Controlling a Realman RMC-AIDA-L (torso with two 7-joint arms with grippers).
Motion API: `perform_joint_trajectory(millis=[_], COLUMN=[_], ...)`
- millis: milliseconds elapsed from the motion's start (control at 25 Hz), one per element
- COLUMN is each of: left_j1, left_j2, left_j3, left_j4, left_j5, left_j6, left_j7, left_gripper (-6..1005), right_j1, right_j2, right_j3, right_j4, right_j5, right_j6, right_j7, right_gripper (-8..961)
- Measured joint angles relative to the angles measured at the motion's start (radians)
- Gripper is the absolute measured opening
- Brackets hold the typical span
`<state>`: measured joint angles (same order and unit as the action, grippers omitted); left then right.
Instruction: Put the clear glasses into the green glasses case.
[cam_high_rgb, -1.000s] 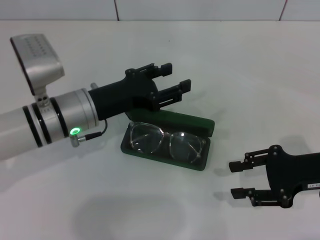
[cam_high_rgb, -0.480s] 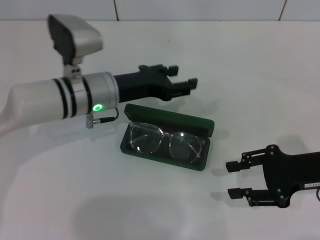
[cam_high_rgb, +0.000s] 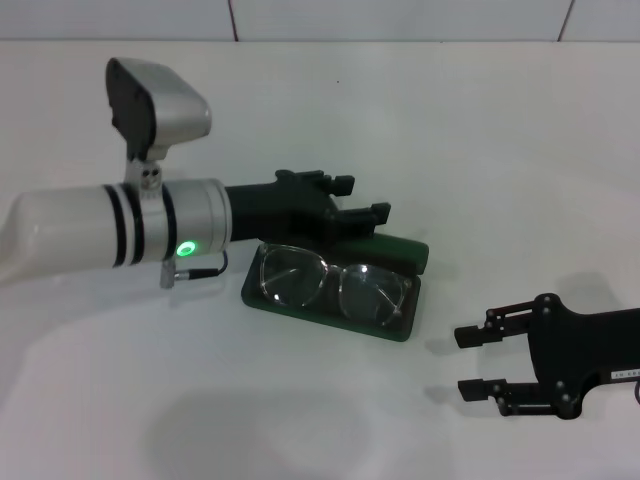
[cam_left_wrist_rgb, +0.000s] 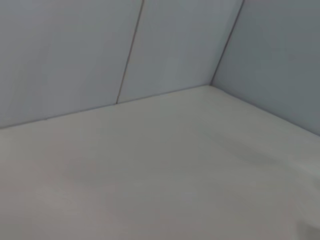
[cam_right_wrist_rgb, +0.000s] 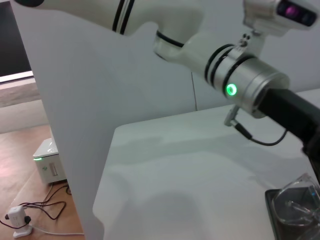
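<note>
Left tool (cam_high_rgb: 368, 200) fingers well parted, holding nothing, low over the raised lid at the far edge of the green glasses case (cam_high_rgb: 405, 249). Case open on the white bench (cam_high_rgb: 500, 130), long axis side to side, slightly slanted, just under and in front of the tool. Clear glasses (cam_high_rgb: 335, 283) lie inside the case base, lenses up, along the same axis. Right tool (cam_high_rgb: 476, 362) parted, empty, well off from the case's right end, pointing toward the left.
</note>
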<state>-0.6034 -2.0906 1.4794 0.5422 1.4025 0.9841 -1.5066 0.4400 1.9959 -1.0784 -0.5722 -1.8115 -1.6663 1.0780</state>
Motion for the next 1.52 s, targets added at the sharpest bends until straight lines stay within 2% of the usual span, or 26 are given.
perform_joint_trajectory(millis=[440,680,1040,1200,1360,1480,1520], left_j1=[0.126,0.154,0.157,0.168,0.184,0.194,0.2], left_j2=[-0.006,-0.006,-0.006,-0.001,0.004,0.02,0.034], left_j3=[0.007,0.007,0.004,-0.005,-0.072,-0.145,-0.167], left_j4=[-0.001,-0.029,-0.113,-0.108,-0.102,-0.065,-0.035], left_j5=[-0.069,-0.118,-0.222,-0.316,-0.446,-0.464,-0.463], left_j6=[0.041,0.047,0.094,0.196,0.431,0.62,0.689], left_j7=[0.162,0.232,0.366,0.43,0.554,0.599,0.594], left_gripper=[696,696,696,697,697,697,697], right_j1=[0.022,0.036,0.042,0.043,0.034,0.008,0.003], right_j2=[-0.007,-0.005,-0.002,-0.003,0.001,0.003,0.003], right_j3=[0.0,0.0,-0.002,0.0,0.01,0.112,0.163], right_j4=[-0.01,-0.011,-0.011,-0.014,-0.056,-0.157,-0.177], right_j5=[0.002,-0.001,-0.002,0.004,0.015,0.057,0.083], right_j6=[-0.002,0.002,0.002,-0.006,-0.047,-0.173,-0.218], right_j7=[0.042,0.06,0.084,0.085,0.082,0.077,0.077], right_gripper=[511,511,512,513,513,513,513])
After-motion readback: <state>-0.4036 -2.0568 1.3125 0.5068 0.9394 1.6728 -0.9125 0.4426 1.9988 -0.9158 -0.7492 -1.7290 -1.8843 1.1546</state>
